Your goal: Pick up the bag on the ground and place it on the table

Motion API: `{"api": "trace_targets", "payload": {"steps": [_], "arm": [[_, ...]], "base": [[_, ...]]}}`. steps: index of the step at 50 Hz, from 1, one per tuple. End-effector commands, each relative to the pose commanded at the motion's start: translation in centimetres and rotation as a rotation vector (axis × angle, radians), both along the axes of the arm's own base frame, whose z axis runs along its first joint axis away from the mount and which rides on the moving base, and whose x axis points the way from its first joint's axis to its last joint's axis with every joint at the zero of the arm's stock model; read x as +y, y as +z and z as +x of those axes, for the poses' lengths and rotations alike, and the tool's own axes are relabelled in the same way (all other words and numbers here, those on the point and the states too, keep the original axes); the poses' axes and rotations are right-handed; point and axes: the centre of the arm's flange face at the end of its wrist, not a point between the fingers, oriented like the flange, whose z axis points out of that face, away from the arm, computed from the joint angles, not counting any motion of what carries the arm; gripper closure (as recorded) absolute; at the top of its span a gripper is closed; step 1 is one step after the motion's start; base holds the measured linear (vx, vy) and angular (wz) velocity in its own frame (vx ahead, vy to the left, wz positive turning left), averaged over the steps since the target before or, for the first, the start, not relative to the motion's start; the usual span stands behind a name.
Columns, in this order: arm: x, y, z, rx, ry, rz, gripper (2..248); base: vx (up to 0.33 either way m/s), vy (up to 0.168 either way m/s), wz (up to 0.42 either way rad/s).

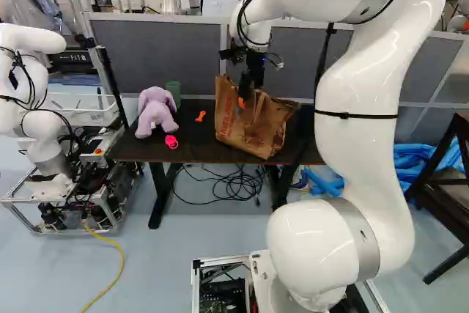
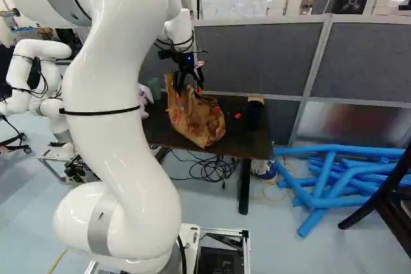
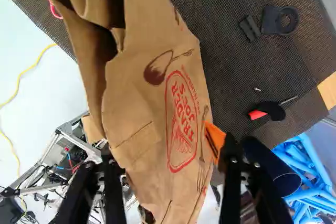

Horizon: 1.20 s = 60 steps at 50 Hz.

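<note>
1. Wrist view: the gripper (image 3: pixel 169 153) has its fingers (image 3: pixel 229 182) spread, the paper bag (image 3: pixel 152 93) between them, no firm pinch showing; the step looks like letting go, so check that the bag stands by itself, then back out straight along the fingers, lest an orange pad (image 3: pixel 214 139) snag the paper.
2. Left base view: the bag is on the table (image 1: pixel 192 148), leaning, close to the near edge; a slow lift seems wise, since a tug could tip it over that edge; left of it are a purple plush toy (image 1: pixel 155 111) and a pink ring (image 1: pixel 171 141); another robot (image 1: pixel 44 133) is farther left.
3. Right base view: a black cylinder (image 2: pixel 253 115) stands right of the bag; blue tubes (image 2: pixel 327 165) lie on the floor, right of the table.
</note>
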Motion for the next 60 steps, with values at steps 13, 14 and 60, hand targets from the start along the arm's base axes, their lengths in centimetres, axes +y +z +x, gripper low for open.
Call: {"api": "trace_targets", "payload": {"steps": [13, 14, 60], "arm": [[0.0, 0.0, 0.0, 0.000, 0.000, 0.000, 3], [0.0, 0.0, 0.0, 0.000, 0.000, 0.000, 3], [0.0, 6.4, -3.3, -0.047, 0.001, 0.001, 3]], "base": [[0.000, 0.000, 0.000], [0.000, 0.000, 0.000], [0.000, 0.000, 0.000]]}}
